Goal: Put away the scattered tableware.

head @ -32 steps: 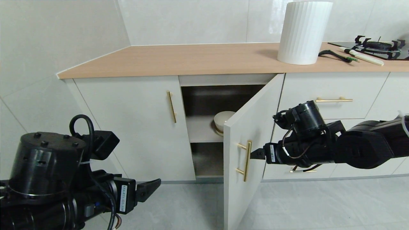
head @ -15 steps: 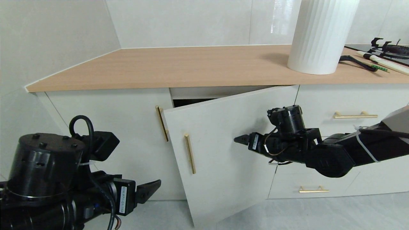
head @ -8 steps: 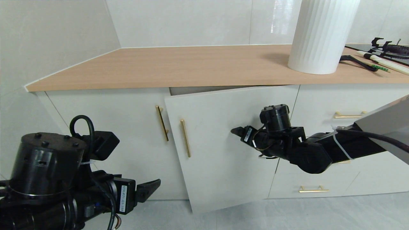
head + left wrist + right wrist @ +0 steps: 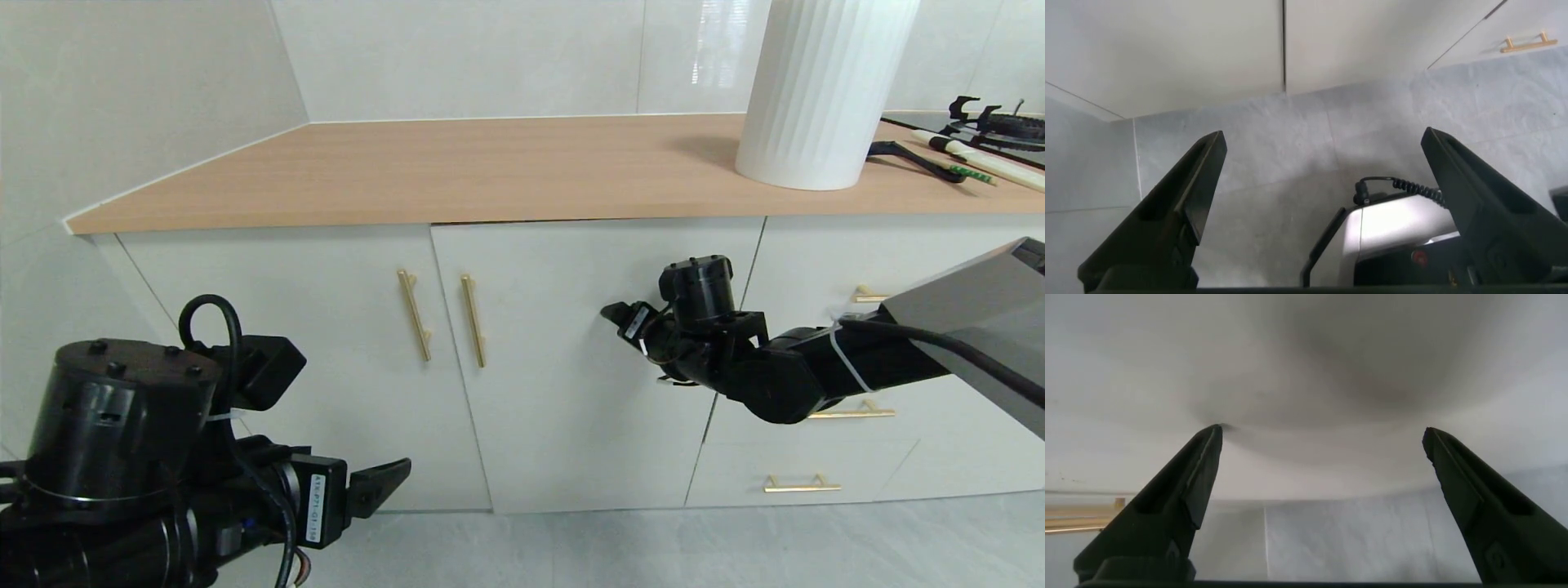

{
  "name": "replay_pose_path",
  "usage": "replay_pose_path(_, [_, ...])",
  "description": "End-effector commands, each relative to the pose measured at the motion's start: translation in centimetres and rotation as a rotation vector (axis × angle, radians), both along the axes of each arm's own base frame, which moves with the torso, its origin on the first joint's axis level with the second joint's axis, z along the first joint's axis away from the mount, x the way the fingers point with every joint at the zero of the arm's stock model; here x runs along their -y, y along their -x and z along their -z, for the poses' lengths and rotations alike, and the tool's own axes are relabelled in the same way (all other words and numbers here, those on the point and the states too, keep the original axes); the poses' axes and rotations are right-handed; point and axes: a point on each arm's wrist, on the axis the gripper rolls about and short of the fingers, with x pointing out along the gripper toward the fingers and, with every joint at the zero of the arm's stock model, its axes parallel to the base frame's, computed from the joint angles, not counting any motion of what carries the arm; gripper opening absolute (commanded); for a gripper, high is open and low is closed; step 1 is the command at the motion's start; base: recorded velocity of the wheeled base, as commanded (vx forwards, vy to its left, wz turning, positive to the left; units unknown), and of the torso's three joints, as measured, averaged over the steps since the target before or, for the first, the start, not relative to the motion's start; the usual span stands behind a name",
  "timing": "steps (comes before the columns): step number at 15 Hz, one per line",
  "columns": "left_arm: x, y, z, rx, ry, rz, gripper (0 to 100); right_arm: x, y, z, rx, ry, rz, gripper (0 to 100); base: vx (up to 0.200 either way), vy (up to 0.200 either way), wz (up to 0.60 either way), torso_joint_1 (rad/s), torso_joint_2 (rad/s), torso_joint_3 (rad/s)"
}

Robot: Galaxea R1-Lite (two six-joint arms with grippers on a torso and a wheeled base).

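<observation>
Head view: we see the cupboard door (image 4: 588, 367) now shut, ajar before, with the right gripper (image 4: 612, 313) touching it and the bowl hidden behind. Utensils (image 4: 939, 159) lie at the counter's (image 4: 408, 171) right end. Left wrist view: the left gripper (image 4: 1321, 135) is released. Right wrist view: its fingers (image 4: 1176, 498) are spread wide.

Home kitchen. Wood countertop (image 4: 457, 167) runs above the right pincer (image 4: 611, 313). White cabinet doors (image 4: 563, 384) sit right at its tips, with brass bar handles (image 4: 473, 331) off to its left and drawers (image 4: 816, 261) to its right. Tiled wall (image 4: 490, 57) up behind the counter, grey tile floor (image 4: 735, 547) below. Gas hob (image 4: 1000, 122) and utensils (image 4: 939, 159) lie far to its right, beside a white ribbed canister (image 4: 816, 90).
</observation>
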Motion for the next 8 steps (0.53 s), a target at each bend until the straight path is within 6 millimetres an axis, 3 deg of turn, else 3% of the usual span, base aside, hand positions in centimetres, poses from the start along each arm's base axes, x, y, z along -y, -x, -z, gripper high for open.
replay_pose_path(1, [0.0,0.0,0.1,-0.003,-0.001,0.000,100,0.1,-0.2,0.0,0.002,0.000,0.008,100,0.000,0.000,0.00,0.000,0.00,0.000])
replay_pose_path(6, [0.0,0.0,0.1,-0.003,-0.001,0.000,100,0.6,-1.3,0.1,0.017,-0.007,0.070,100,0.000,0.000,0.00,0.000,0.00,0.000])
replay_pose_path(8, [0.0,0.0,0.0,-0.002,0.000,0.000,100,0.9,-0.2,-0.7,0.013,-0.009,0.051,100,0.000,0.000,0.00,0.000,0.00,0.000])
